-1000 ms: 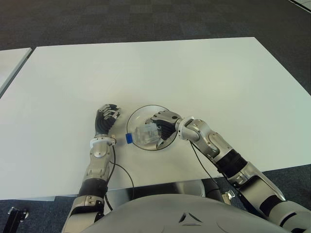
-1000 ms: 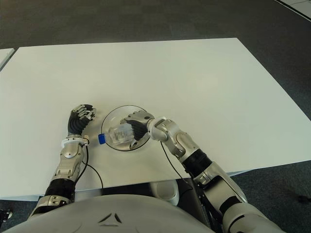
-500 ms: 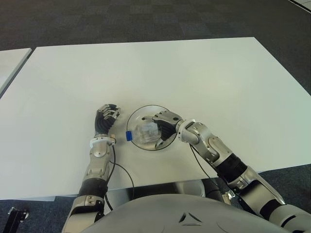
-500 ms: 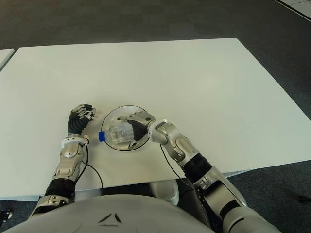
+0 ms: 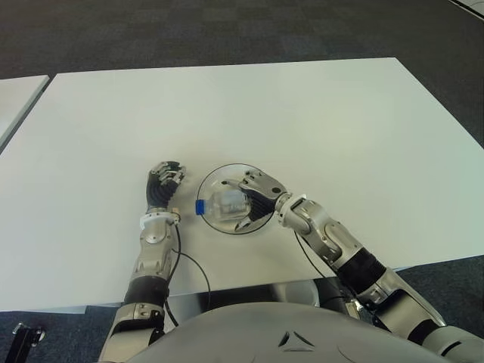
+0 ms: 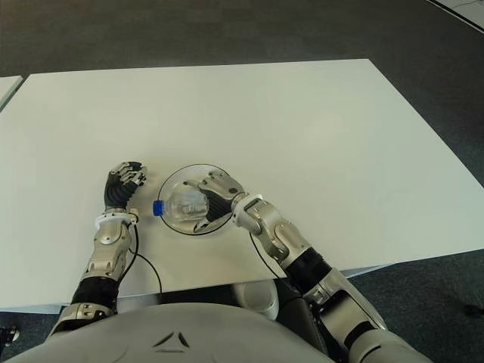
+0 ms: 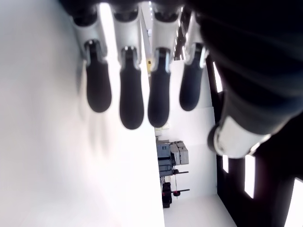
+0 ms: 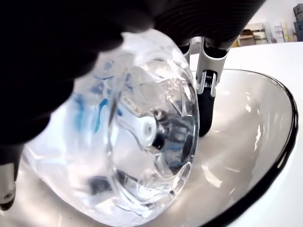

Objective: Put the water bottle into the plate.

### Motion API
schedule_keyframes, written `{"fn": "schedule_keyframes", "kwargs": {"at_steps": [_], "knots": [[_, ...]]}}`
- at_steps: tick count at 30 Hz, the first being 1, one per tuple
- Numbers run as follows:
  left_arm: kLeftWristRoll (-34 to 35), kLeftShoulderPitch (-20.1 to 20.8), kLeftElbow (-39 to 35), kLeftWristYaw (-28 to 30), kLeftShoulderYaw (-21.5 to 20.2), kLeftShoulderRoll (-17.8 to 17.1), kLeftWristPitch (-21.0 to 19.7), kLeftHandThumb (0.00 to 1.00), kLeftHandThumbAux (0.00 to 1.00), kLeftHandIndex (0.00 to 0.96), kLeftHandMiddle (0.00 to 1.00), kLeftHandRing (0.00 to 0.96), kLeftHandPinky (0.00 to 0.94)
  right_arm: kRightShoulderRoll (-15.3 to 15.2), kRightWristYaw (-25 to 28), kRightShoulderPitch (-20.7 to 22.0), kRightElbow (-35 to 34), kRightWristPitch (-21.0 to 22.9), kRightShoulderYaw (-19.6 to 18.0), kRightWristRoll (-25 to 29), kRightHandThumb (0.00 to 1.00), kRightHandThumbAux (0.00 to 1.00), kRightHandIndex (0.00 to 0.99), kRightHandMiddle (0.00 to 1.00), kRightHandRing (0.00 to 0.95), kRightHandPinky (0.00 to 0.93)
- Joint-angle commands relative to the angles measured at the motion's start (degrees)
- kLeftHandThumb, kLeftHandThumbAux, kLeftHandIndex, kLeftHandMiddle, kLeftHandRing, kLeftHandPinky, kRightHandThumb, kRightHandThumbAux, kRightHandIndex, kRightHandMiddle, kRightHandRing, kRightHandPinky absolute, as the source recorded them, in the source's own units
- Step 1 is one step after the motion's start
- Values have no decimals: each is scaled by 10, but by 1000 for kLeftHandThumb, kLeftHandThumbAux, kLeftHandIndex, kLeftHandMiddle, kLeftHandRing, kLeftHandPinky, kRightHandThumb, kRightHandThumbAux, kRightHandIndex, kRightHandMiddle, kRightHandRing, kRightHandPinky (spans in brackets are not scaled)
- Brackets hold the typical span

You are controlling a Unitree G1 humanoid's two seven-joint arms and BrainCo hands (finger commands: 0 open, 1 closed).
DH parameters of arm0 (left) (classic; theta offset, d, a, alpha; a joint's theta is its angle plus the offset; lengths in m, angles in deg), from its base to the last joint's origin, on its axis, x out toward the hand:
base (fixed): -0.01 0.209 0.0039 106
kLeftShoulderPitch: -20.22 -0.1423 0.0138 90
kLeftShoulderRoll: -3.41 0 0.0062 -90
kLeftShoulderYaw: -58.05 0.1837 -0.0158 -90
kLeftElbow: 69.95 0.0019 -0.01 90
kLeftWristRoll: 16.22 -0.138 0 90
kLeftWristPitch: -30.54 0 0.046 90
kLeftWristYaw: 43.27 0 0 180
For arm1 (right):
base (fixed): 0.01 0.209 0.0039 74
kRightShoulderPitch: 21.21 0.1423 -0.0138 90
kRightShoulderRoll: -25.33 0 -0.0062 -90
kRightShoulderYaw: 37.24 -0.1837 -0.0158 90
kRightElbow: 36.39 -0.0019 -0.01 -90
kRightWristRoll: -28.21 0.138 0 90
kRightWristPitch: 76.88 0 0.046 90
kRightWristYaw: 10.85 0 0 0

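Observation:
A clear water bottle (image 5: pixel 225 206) with a blue cap (image 5: pixel 200 207) lies on its side inside the round glass plate (image 5: pixel 227 167) near the table's front edge, cap pointing left over the rim. My right hand (image 5: pixel 245 201) is curled around the bottle's body from the right. The right wrist view shows the bottle's base (image 8: pixel 142 142) close up above the plate's bowl (image 8: pixel 255 123), with a dark fingertip (image 8: pixel 206 109) against the bottle's far side. My left hand (image 5: pixel 163 184) shows just left of the plate, fingers relaxed and holding nothing.
The white table (image 5: pixel 302 121) stretches wide behind and to both sides of the plate. A second white table's corner (image 5: pixel 15 94) sits at the far left. A thin black cable (image 5: pixel 193 268) loops beside my left forearm. Dark carpet surrounds the table.
My right hand has shifted the bottle's cap end slightly back, and my right forearm has swung nearer the table's front edge. The left hand has hardly moved.

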Motion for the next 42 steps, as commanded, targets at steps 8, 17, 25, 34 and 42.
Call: {"fn": "schedule_keyframes", "kwargs": {"at_steps": [8, 17, 25, 34, 42], "knots": [[0, -23, 21, -1, 0, 11, -39, 833, 680, 405, 481, 548, 518, 8, -69, -11, 5, 14, -7, -34, 2, 479, 0, 0, 0, 0], [-8, -23, 22, -1, 4, 8, -35, 832, 681, 402, 483, 558, 523, 23, -198, -20, 21, 22, -12, -68, 55, 423, 0, 0, 0, 0], [-14, -24, 23, 0, 6, 7, -35, 833, 680, 407, 480, 559, 524, 32, -297, -23, 42, 48, -5, -119, 103, 308, 0, 0, 0, 0], [-16, -24, 27, 7, 7, 3, -27, 833, 680, 409, 478, 563, 528, 41, -346, -27, 50, 76, 0, -146, 107, 222, 0, 0, 0, 0], [-19, -25, 28, 10, 11, -1, -31, 832, 681, 409, 476, 559, 526, 42, -380, -26, 61, 88, 7, -156, 115, 205, 0, 0, 0, 0]]}}
